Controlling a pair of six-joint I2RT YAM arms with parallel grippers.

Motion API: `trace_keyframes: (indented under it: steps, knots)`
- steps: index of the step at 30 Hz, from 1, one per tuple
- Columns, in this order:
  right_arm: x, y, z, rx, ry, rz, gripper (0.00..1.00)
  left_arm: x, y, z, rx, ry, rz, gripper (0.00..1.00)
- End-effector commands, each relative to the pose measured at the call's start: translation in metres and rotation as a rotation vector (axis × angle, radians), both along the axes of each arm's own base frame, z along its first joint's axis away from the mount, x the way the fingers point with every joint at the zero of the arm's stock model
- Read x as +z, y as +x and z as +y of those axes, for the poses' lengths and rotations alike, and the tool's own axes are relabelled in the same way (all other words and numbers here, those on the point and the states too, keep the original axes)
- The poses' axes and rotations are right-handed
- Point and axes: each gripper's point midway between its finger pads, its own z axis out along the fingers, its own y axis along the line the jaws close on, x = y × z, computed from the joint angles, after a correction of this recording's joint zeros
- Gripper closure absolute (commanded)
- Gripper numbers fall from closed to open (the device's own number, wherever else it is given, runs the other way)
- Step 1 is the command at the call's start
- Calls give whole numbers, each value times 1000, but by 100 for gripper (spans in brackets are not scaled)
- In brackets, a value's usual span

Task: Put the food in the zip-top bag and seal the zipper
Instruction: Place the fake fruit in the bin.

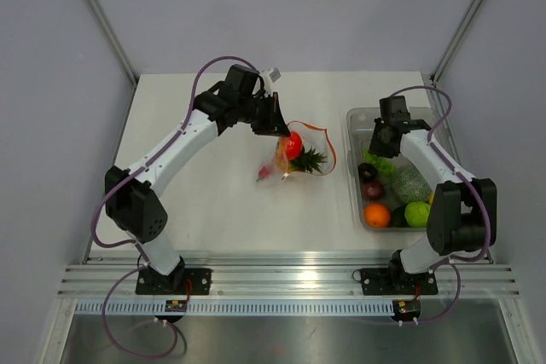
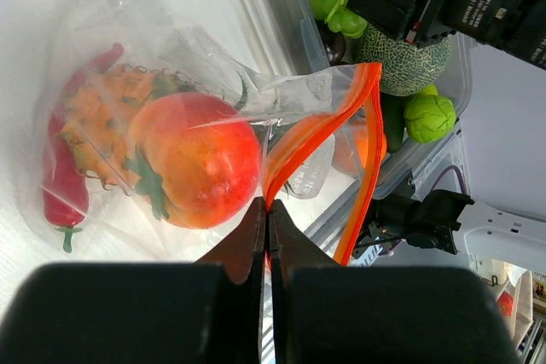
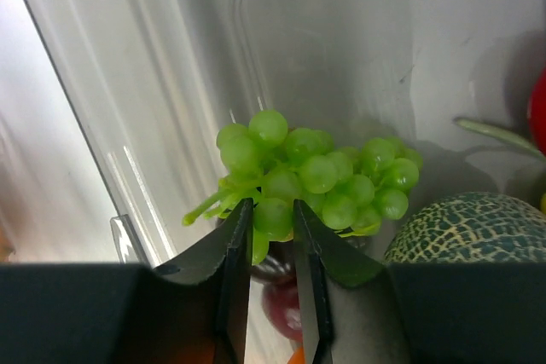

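The clear zip-top bag (image 1: 294, 159) lies mid-table with its red-orange zipper (image 2: 368, 151) open in a loop. Inside it are a red-orange tomato (image 2: 198, 159), a pineapple (image 2: 102, 121) and a red chili (image 2: 61, 185). My left gripper (image 2: 269, 210) is shut on the zipper strip at the bag's mouth and holds it up. My right gripper (image 3: 273, 219) is inside the rigid bin (image 1: 358, 117), slightly open around a bunch of green grapes (image 3: 316, 178). The grapes also show in the top view (image 1: 381, 162).
The clear bin at right also holds a netted melon (image 1: 411, 183), a green fruit (image 1: 417, 213), an orange (image 1: 376, 214) and a dark purple piece (image 1: 368, 171). Grey walls enclose the table; an aluminium rail (image 1: 281, 279) runs along the near edge.
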Motion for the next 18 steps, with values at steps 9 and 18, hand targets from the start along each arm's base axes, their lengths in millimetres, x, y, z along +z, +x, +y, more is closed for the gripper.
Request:
trace_keyframes:
  steps: [9,18]
  knots:
    - [17,14,26,99,-39,-20,62,21,-1,-4,-10,-49,-55,100]
    - [18,10,33,97,-4,-34,61,18,-2,-8,-17,-48,-43,100]
